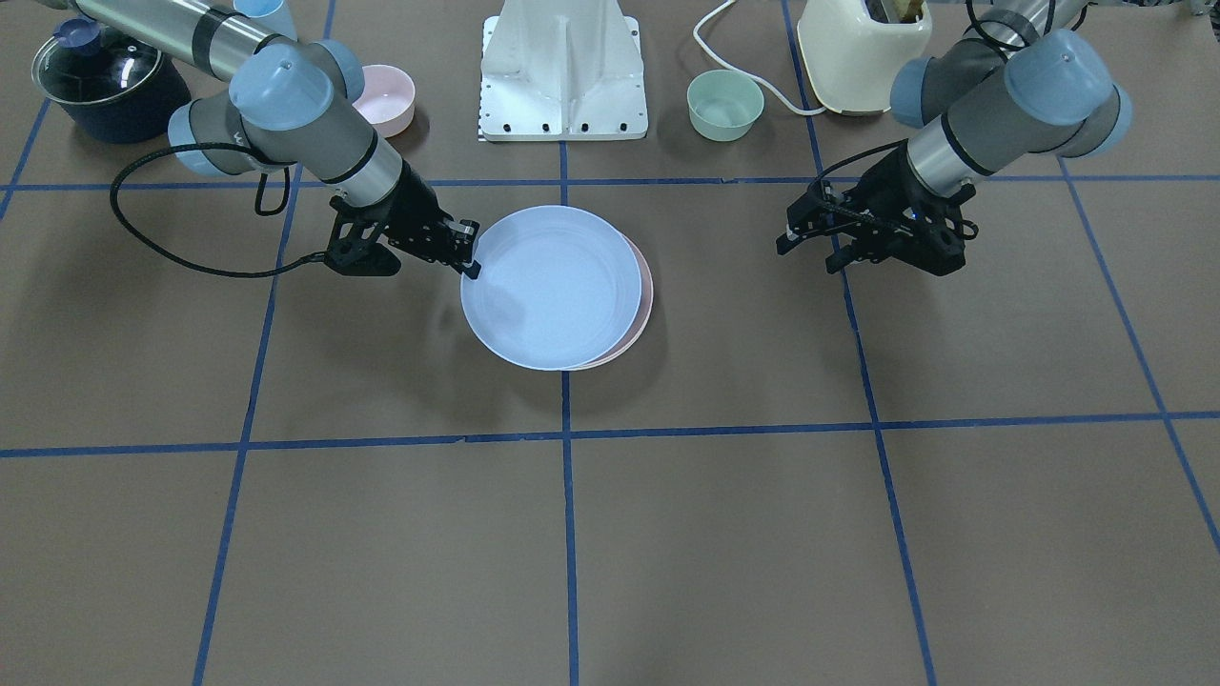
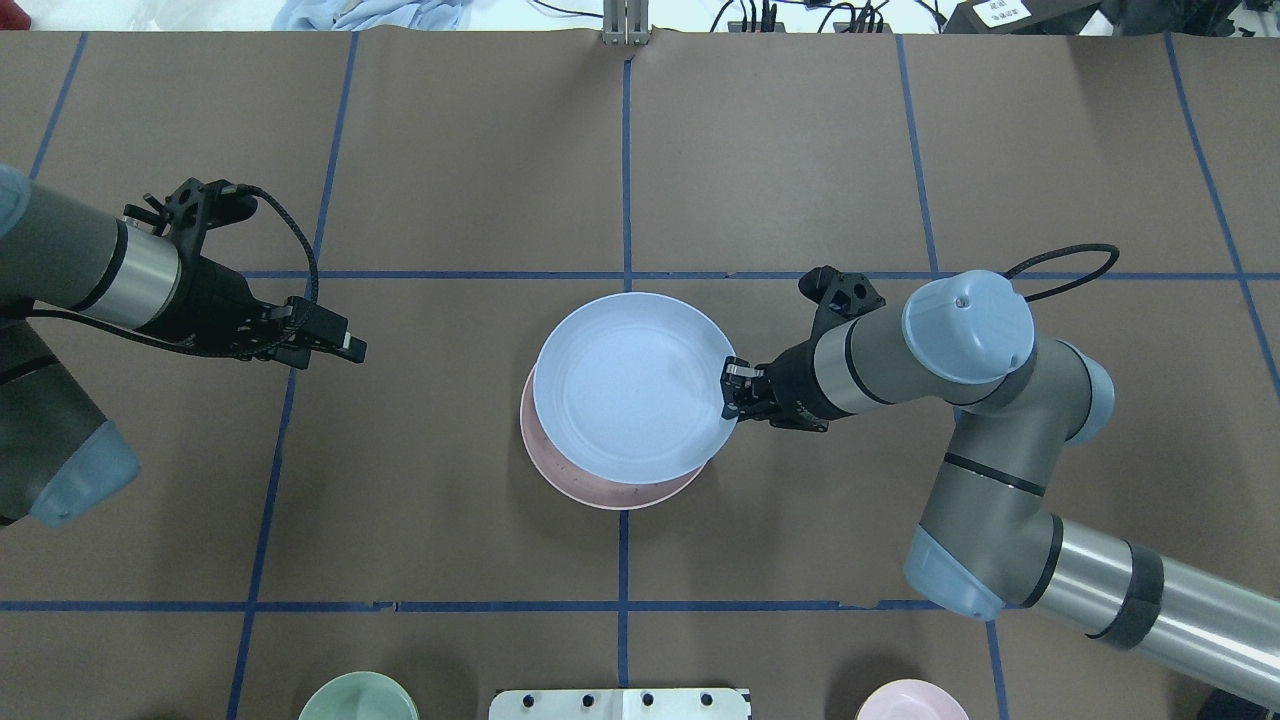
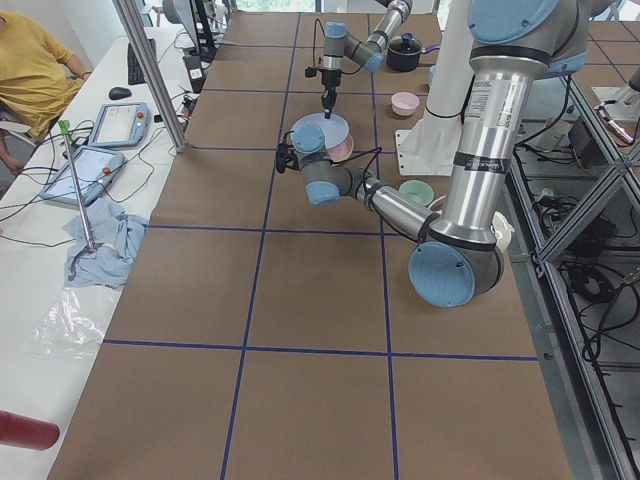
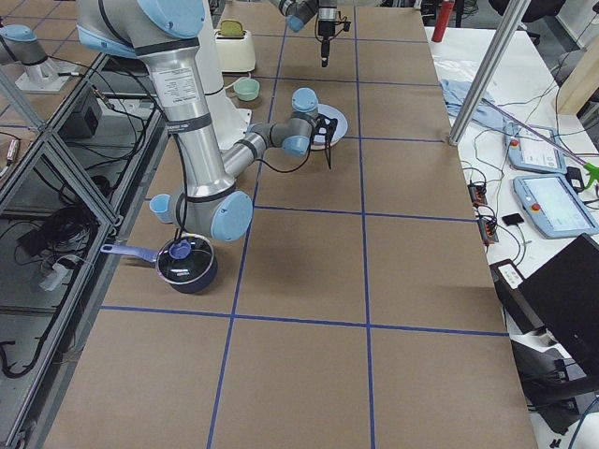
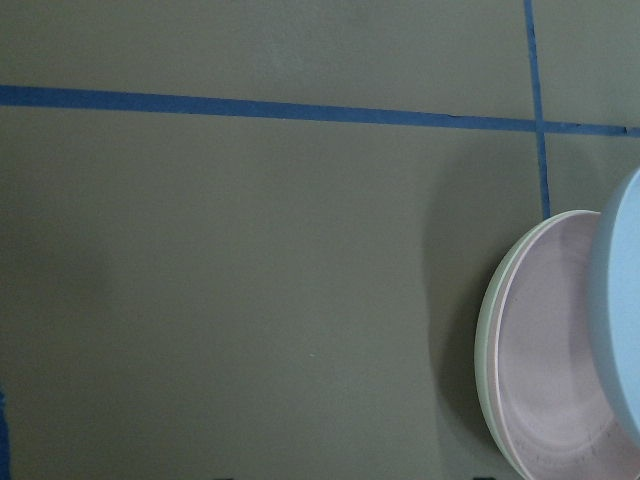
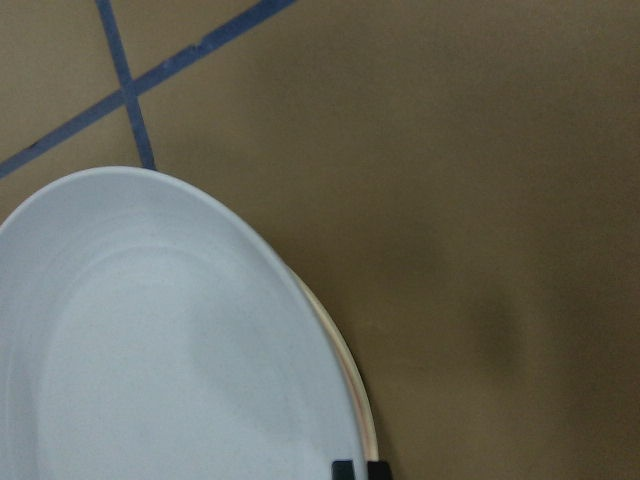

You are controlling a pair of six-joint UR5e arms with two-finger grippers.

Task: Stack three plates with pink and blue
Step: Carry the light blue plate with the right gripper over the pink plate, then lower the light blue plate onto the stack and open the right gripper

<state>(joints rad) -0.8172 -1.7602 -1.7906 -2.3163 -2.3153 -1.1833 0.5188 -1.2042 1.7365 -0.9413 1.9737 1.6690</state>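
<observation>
The pale blue plate (image 1: 548,286) lies over the pale pink plate (image 1: 640,310), shifted off-centre so a pink crescent shows. It also shows in the overhead view (image 2: 630,385), with the pink plate (image 2: 600,490) under it. My right gripper (image 1: 470,259) (image 2: 733,387) is shut on the blue plate's rim. In the left wrist view a pale rim (image 5: 484,340) shows along the edge of the pink plate (image 5: 550,350). The right wrist view shows the blue plate (image 6: 150,350) held at my fingertips (image 6: 345,468). My left gripper (image 1: 805,250) (image 2: 345,348) is open and empty, well off to the side of the stack.
A small pink bowl (image 1: 386,95), a mint-green bowl (image 1: 724,103), a cream toaster (image 1: 863,48) and a dark lidded pot (image 1: 105,81) stand near the white robot base (image 1: 562,76). Blue tape lines cross the brown table.
</observation>
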